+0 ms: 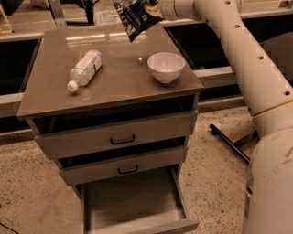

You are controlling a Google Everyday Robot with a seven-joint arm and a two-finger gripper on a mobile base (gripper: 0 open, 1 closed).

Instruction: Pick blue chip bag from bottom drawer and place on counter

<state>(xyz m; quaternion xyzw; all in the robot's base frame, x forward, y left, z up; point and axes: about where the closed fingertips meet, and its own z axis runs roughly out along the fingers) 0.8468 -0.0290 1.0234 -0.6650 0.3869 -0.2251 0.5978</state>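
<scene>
While the bottom drawer (132,201) stands open, the gripper (158,5) is releasing the bag (135,18) high behind the bowl (166,67), so placing seems in hand; next, I think, it comes down onto the counter (114,87) left of the bowl.

Crinkled blue chip bag (136,16) hangs, apparently from gripper (158,5), above counter (114,87).

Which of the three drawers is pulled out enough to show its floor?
The bottom drawer, the lowest one, showing a bare floor; the two above show only fronts with black handles. The gripper is releasing the blue chip bag above the counter.
</scene>
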